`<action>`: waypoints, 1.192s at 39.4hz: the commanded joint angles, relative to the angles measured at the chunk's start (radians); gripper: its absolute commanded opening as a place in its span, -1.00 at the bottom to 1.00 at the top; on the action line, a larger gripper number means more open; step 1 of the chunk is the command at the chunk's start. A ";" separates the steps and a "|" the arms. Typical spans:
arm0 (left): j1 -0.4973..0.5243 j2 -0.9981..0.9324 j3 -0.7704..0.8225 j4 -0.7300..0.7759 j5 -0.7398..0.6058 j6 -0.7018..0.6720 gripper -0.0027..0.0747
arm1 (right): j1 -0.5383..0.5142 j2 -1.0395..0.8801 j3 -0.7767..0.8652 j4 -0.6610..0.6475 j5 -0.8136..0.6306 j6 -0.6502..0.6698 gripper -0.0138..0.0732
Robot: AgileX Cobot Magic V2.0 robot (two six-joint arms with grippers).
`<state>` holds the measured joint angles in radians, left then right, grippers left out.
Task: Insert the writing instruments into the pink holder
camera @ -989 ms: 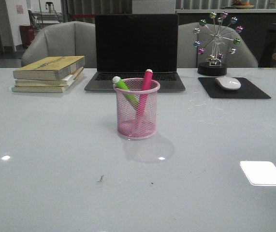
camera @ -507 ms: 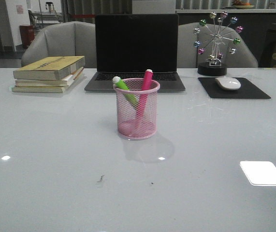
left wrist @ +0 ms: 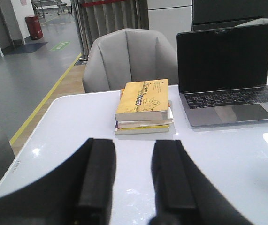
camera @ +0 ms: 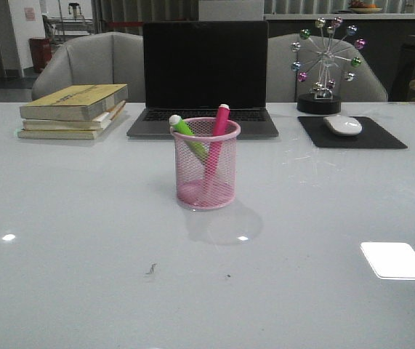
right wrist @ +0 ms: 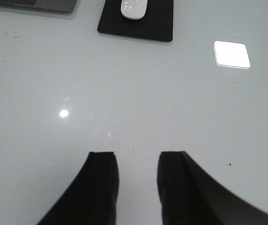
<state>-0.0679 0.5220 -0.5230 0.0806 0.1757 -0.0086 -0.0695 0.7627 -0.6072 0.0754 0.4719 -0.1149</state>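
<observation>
Markers first: in the centre of the front view the pink holder stands upright on the white table, and both writing instruments are already in it. The lime green highlighter leans toward the upper left, its pale cap poking over the rim; the pink highlighter leans toward the upper right and rises a little higher. Their long axes cross inside the mesh.

Neither arm shows in the front view. The left gripper has its fingers apart with nothing between them, and faces the stack of books and the laptop in the upper half of its frame. The right gripper is likewise parted and empty over bare table, with the mouse on its black pad at the top of its frame. A sliver of the cup appears at the left edge of the right wrist view. Judging by this, the insertion looks complete and no further reach is called for.
</observation>
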 commanded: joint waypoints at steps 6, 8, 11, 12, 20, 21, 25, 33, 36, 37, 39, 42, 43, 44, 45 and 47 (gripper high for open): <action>0.002 0.001 -0.031 -0.008 -0.086 -0.001 -0.21 | -0.005 -0.007 -0.028 0.002 -0.081 -0.010 0.11; 0.002 0.001 -0.031 -0.008 -0.086 -0.001 -0.21 | -0.005 -0.007 -0.028 0.002 -0.081 -0.010 0.11; 0.002 0.001 -0.031 -0.008 -0.086 -0.001 -0.21 | -0.005 -0.007 -0.028 0.002 -0.081 -0.010 0.11; 0.002 0.001 -0.031 -0.008 -0.086 -0.001 -0.21 | -0.005 -0.007 -0.028 0.002 -0.081 -0.010 0.11; 0.002 0.001 -0.031 -0.008 -0.086 -0.001 -0.21 | -0.005 -0.007 -0.028 0.002 -0.081 -0.010 0.10; 0.002 0.001 -0.031 -0.008 -0.086 -0.001 -0.21 | -0.005 -0.007 -0.028 0.002 -0.081 -0.010 0.09; 0.002 0.001 -0.031 -0.008 -0.086 -0.001 -0.21 | -0.005 -0.007 -0.028 0.002 -0.081 -0.010 -0.07; 0.002 0.001 -0.031 -0.008 -0.086 -0.001 -0.21 | -0.005 -0.007 -0.028 0.002 -0.081 -0.010 -0.59; 0.002 0.001 -0.031 -0.008 -0.086 -0.001 -0.21 | -0.005 -0.007 -0.028 0.002 -0.081 -0.010 -0.62; 0.002 0.001 -0.031 -0.008 -0.086 -0.001 -0.21 | -0.005 -0.007 -0.028 0.002 -0.081 -0.010 -0.62; 0.002 0.001 -0.031 -0.008 -0.086 -0.001 -0.21 | -0.005 -0.007 -0.028 0.002 -0.081 -0.010 -0.62; 0.002 0.001 -0.031 -0.008 -0.086 -0.001 -0.21 | -0.005 -0.007 -0.028 0.002 -0.078 -0.010 -0.62; 0.002 0.001 -0.031 -0.008 -0.086 -0.001 -0.21 | -0.005 -0.007 -0.028 0.002 -0.076 -0.010 -0.62; 0.002 0.001 -0.031 -0.008 -0.086 -0.001 -0.21 | -0.005 -0.007 -0.028 0.002 -0.073 -0.010 -0.62; 0.002 0.001 -0.031 -0.008 -0.086 -0.001 -0.21 | -0.005 -0.007 -0.028 0.002 -0.073 -0.010 -0.62; 0.002 0.001 -0.031 -0.008 -0.086 -0.001 -0.21 | -0.005 -0.007 -0.028 0.002 -0.072 -0.010 -0.62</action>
<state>-0.0679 0.5220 -0.5230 0.0806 0.1757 -0.0086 -0.0695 0.7627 -0.6072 0.0754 0.4719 -0.1149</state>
